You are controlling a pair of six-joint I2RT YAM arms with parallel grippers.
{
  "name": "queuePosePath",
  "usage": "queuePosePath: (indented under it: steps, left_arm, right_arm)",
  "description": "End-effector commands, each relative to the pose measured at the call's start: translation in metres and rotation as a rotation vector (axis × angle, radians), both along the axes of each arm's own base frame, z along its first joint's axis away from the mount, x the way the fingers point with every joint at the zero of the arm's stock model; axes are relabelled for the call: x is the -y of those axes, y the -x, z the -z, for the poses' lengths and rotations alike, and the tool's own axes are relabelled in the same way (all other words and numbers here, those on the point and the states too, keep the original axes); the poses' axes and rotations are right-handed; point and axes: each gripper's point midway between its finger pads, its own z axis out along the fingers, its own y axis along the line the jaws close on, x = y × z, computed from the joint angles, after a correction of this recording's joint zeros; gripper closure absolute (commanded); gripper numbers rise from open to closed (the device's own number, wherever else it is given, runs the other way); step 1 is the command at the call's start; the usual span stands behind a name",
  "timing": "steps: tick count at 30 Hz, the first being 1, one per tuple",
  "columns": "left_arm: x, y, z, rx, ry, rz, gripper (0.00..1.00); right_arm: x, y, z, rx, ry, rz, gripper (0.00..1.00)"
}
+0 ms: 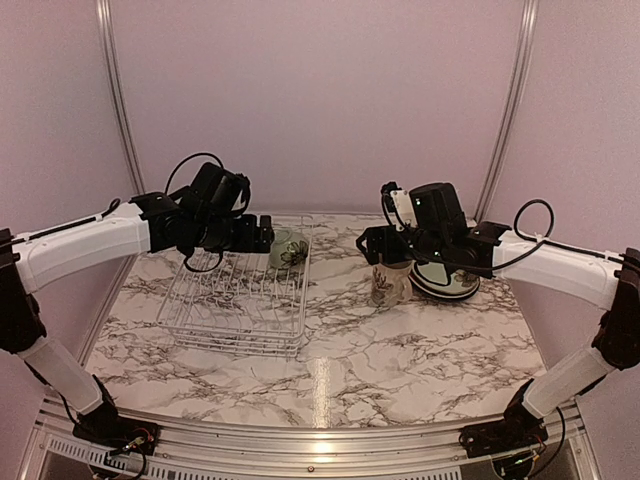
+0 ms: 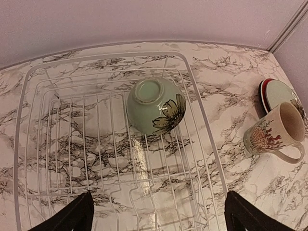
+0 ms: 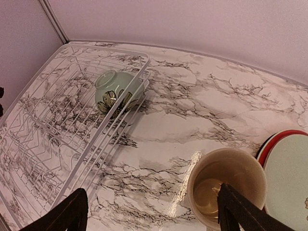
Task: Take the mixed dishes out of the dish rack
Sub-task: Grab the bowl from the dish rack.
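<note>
White tubular shells on the left arm (image 1: 85,245) and right arm (image 1: 555,265), black housings at every joint, there's a thin black cable (image 1: 190,156) looping off each wrist, and up close the left gripper (image 2: 159,195) shows matte black fingers (image 2: 72,216), broad and wedge-shaped

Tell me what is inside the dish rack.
Only the small pale green bowl lies in the dish rack, at its far right corner, tipped over with its foot up. The marble table shows through the other wires. The bowl's inside, and anything beneath it, is covered.
</note>
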Motion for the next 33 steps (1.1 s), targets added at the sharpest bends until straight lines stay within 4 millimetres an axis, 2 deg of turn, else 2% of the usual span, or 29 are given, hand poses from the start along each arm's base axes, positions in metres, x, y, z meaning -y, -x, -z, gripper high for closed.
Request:
queuePosePath:
  steps: [1,5,10,12,16,22,25,27,33]
  left_arm:
    - [0.023,-0.041,-0.005,0.029,0.070,0.046,0.01]
    - [0.035,-0.076,0.002,0.010,0.118,0.050,0.01]
    - [0.041,-0.115,0.023,-0.002,0.074,0.017,0.01]
    - [0.043,-0.128,0.040,-0.030,0.079,0.014,0.01]
    - [0.046,-0.145,0.055,-0.051,0.091,0.005,0.01]
    - [0.055,-0.162,0.076,-0.111,0.162,0.007,0.01]
    - [0.058,-0.167,0.088,-0.136,0.167,0.000,0.09]
    - [0.058,-0.169,0.096,-0.151,0.160,-0.013,0.13]
    - [0.054,-0.169,0.111,-0.173,0.143,-0.036,0.14]
  right_arm:
    - [-0.002,0.001,-0.018,0.037,-0.017,-0.004,0.10]
    - [0.002,0.002,-0.021,0.047,0.001,0.007,0.10]
    - [0.009,0.002,-0.024,0.064,0.018,0.024,0.09]
    - [0.009,0.002,-0.023,0.066,0.018,0.025,0.09]
    - [0.010,0.002,-0.021,0.064,0.020,0.027,0.09]
    - [0.010,0.003,-0.017,0.063,0.027,0.027,0.09]
    - [0.011,0.002,-0.017,0.064,0.029,0.029,0.09]
    - [0.011,0.002,-0.016,0.063,0.031,0.029,0.09]
    - [0.013,0.003,-0.015,0.061,0.033,0.032,0.09]
